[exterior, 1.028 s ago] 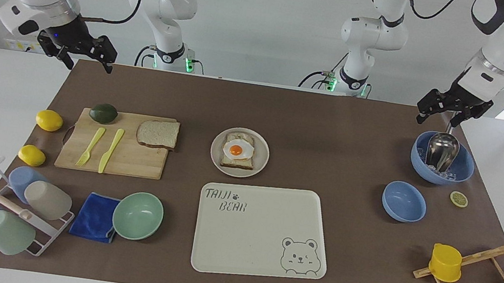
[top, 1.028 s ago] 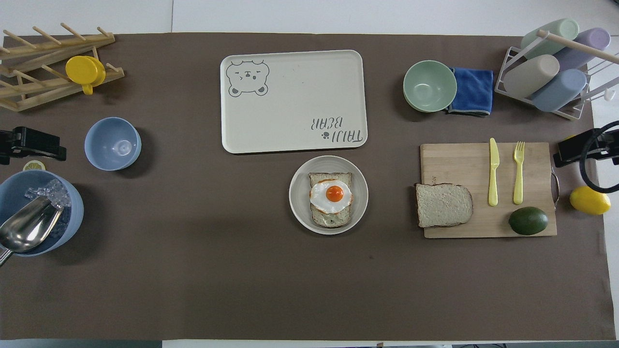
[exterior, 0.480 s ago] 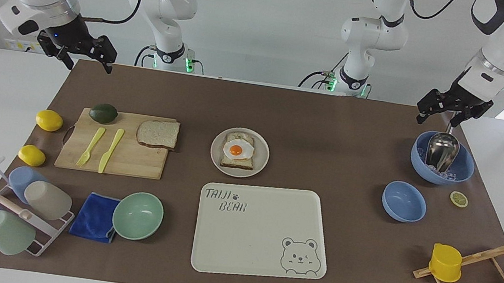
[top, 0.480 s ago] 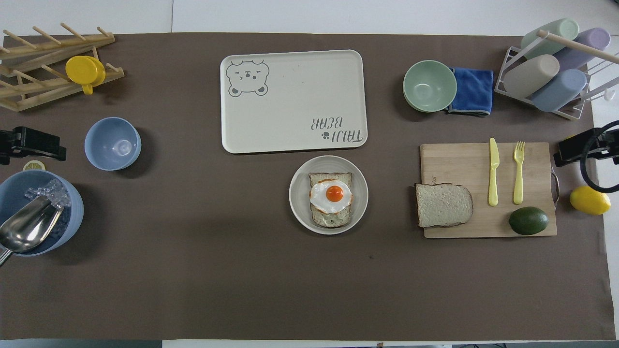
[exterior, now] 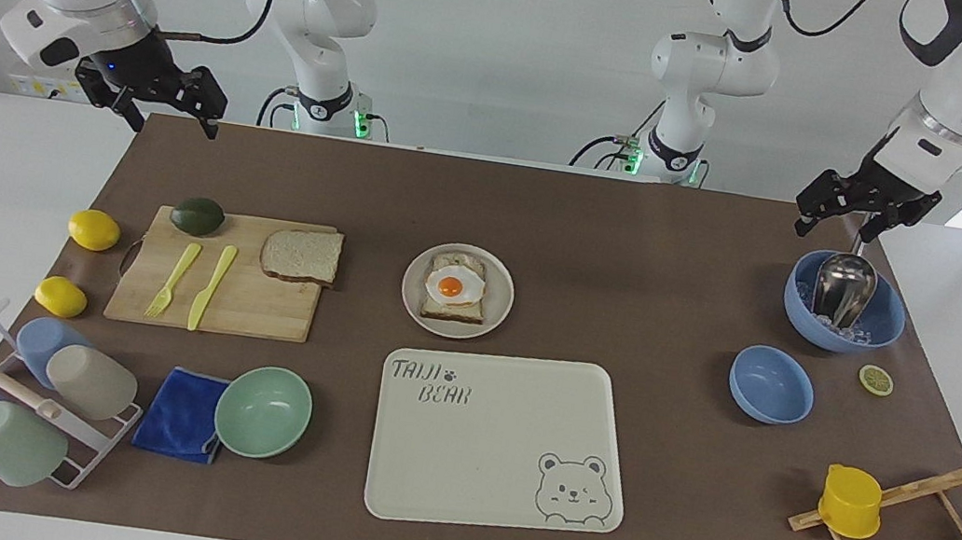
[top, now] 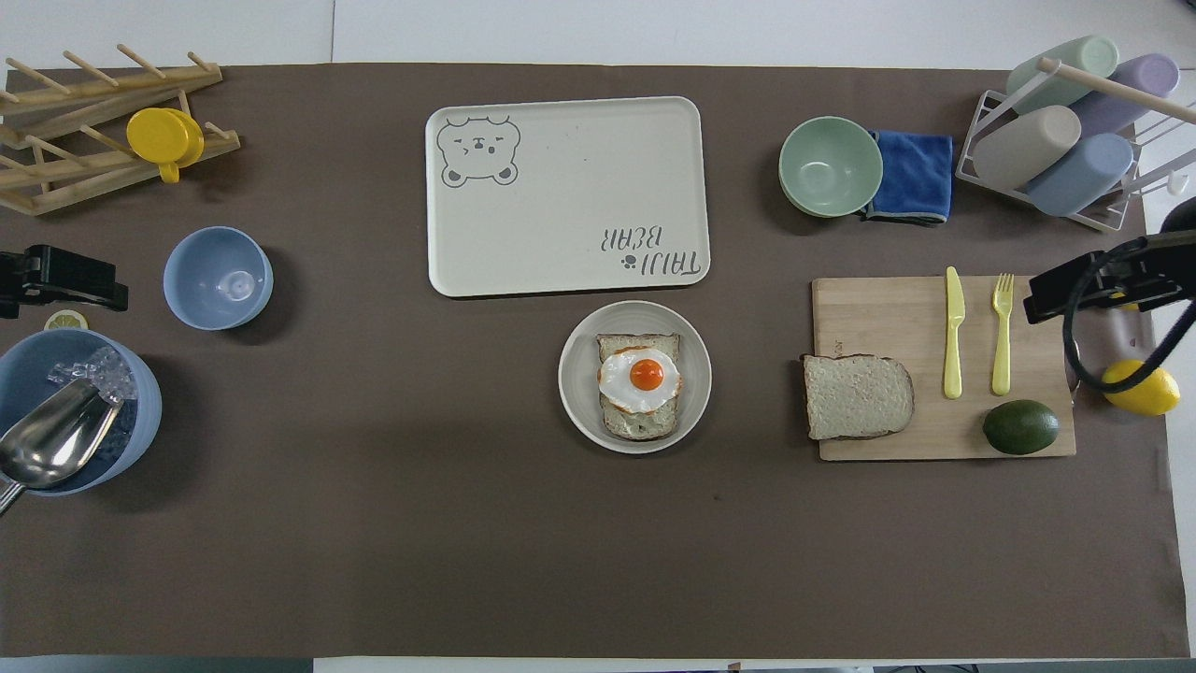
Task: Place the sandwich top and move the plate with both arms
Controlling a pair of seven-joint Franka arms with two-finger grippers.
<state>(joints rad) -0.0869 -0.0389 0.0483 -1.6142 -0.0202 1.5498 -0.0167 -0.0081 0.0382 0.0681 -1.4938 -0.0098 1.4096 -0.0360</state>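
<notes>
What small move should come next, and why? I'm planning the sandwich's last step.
Probably bring the open right gripper down over the plain brown-crusted bread slice on the wooden cutting board. That slice lies untouched, while the egg-topped slice on the round beige plate is uncovered. The left gripper waits.

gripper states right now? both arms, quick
Left gripper: open, empty, raised over the table edge by the ice bowl.
Right gripper: open, empty, raised near the cutting board.
</notes>
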